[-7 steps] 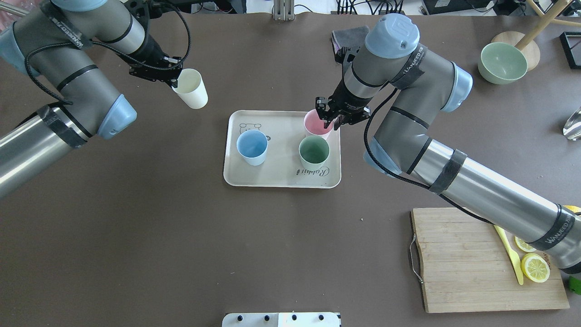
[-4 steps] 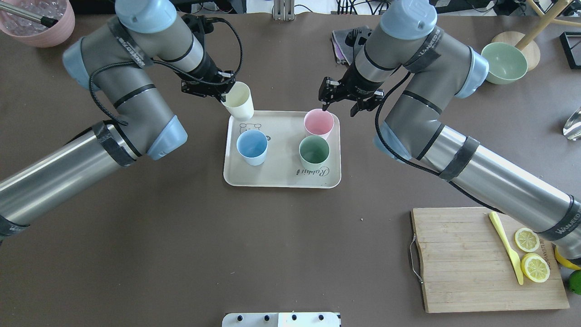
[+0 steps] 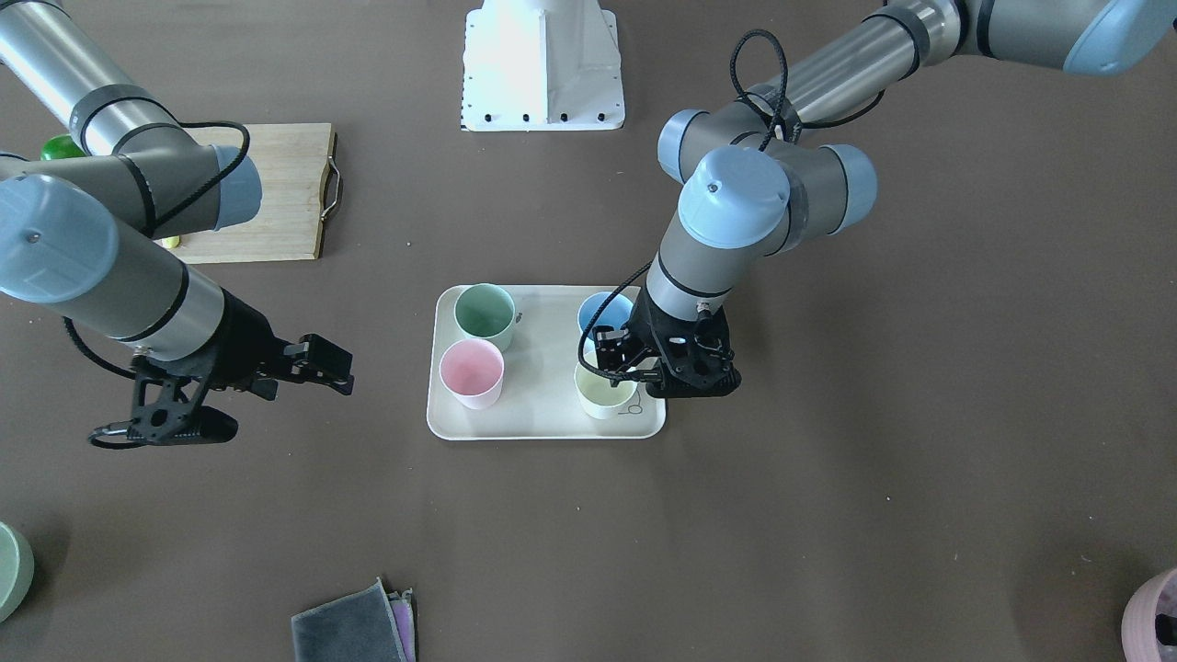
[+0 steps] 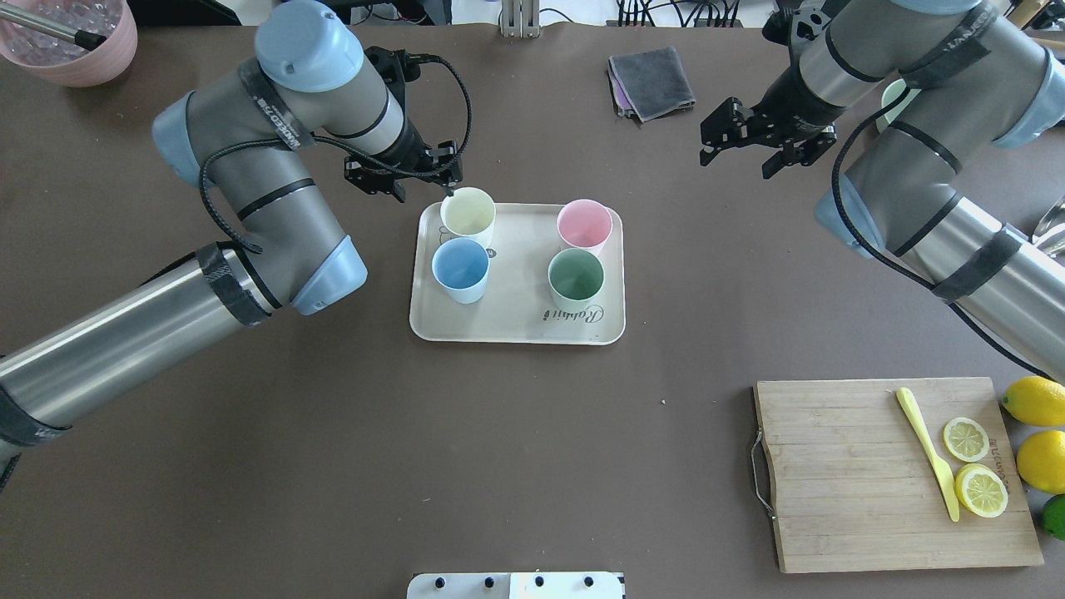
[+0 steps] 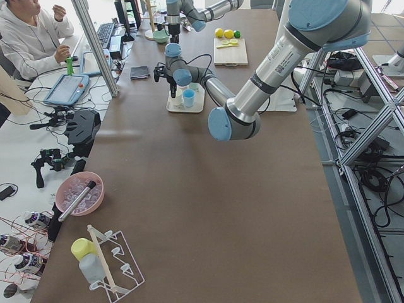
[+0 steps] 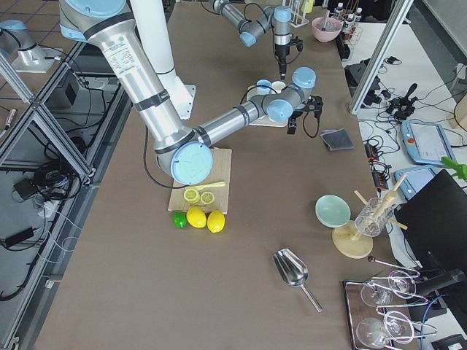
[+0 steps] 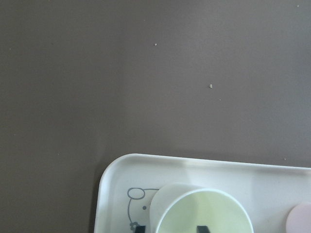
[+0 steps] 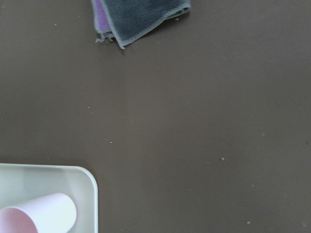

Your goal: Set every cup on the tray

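The cream-yellow tapered plastic cup [image 4: 468,214] stands upright on the flat beige rectangular tray [image 4: 516,337], in the corner far from the robot on its left. It sits over the rabbit drawing, just beside the light blue plastic cup [image 4: 460,268]. The pink plastic cup [image 4: 584,225] and the mint green plastic cup [image 4: 576,276] take the tray's right side, so all four appear to be on it. The step in hand looks like the release. The left tool [image 4: 424,195] is spread, one finger inside the cream cup's rim and the other outside its wall, apparently gripping nothing. To finish well it should rise straight up until both fingers are above the rim. Any sideways drift could hook the thin wall and tip the light cup into the blue one or over the tray's edge. The left arm reaches over the brown counter [image 4: 333,457] with its wrist bent steeply down above that corner. The right tool [image 4: 737,163] hangs open and empty above the counter, well apart from the tray, near the grey folded cloth [image 4: 653,79].
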Action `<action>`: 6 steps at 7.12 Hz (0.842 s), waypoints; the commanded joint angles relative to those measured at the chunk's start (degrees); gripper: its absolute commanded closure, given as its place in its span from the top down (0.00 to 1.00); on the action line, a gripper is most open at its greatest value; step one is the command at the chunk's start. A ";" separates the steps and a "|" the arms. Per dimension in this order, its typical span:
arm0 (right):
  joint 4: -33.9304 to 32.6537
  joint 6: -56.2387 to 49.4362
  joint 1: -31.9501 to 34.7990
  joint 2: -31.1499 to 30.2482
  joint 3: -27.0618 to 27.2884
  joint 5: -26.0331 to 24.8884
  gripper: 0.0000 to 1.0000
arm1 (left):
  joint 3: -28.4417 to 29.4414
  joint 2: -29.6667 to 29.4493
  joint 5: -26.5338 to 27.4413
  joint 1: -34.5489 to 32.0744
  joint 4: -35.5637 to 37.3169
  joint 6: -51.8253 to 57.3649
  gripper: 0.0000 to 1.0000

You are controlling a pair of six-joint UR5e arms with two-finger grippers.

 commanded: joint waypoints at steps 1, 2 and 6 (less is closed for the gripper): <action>0.10 -6.76 3.90 -10.17 5.98 0.04 1.00 | -6.38 12.31 -6.24 -9.34 0.34 15.09 0.98; -0.07 -12.45 6.43 -14.84 8.11 0.30 1.00 | -6.66 17.42 -7.22 -13.99 0.34 24.48 0.98; -0.51 -31.99 14.80 -24.36 7.25 0.30 1.00 | -5.88 31.60 -10.81 -31.48 0.51 55.11 0.98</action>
